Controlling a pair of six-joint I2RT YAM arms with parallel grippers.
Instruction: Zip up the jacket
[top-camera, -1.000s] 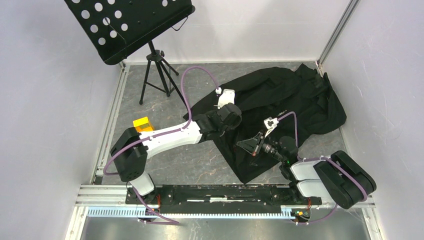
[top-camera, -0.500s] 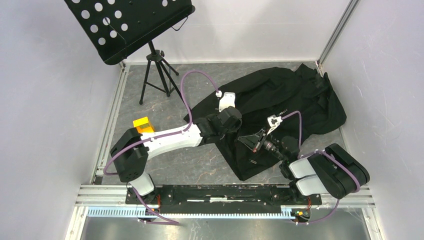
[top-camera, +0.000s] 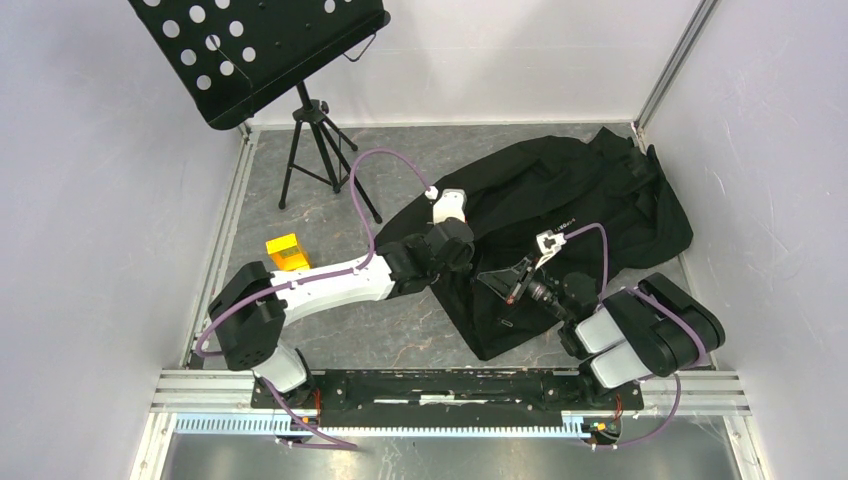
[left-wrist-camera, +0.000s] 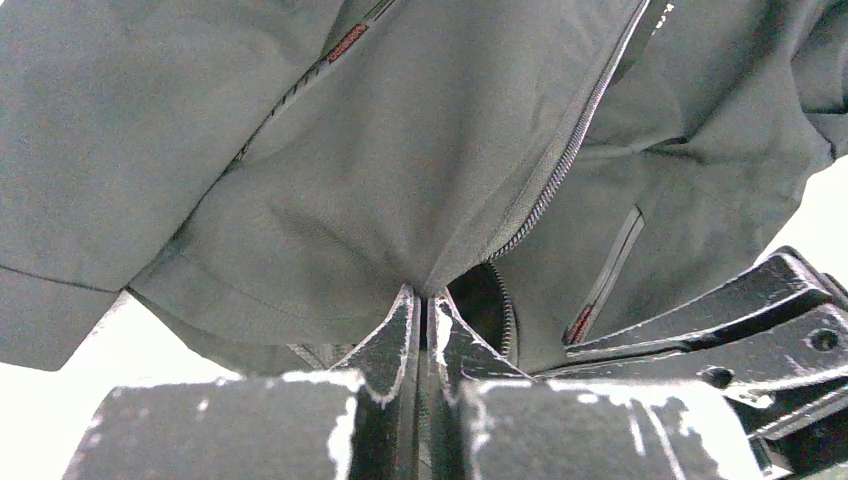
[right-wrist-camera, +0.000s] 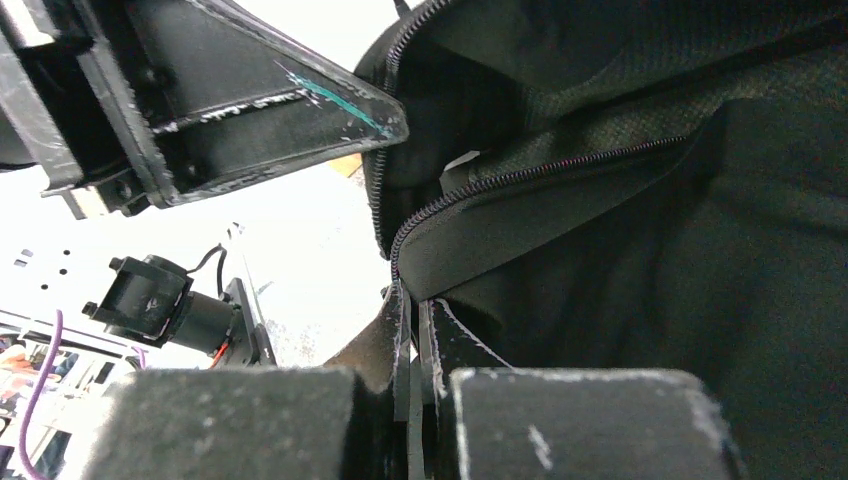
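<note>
Black fabric jacket (top-camera: 570, 195) lies crumpled right of the black perforated music stand (top-camera: 255, 50); left gripper (left-wrist-camera: 422, 300) and right gripper (right-wrist-camera: 408, 300) each clamp its fabric by the zipper.

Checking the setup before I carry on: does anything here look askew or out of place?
Nothing is spilled or broken. The jacket lies crumpled and slanted, and its front zipper gapes open at the hem, where the left hand and right hand each pinch an edge. A yellow block sits apart from it on the left.
</note>
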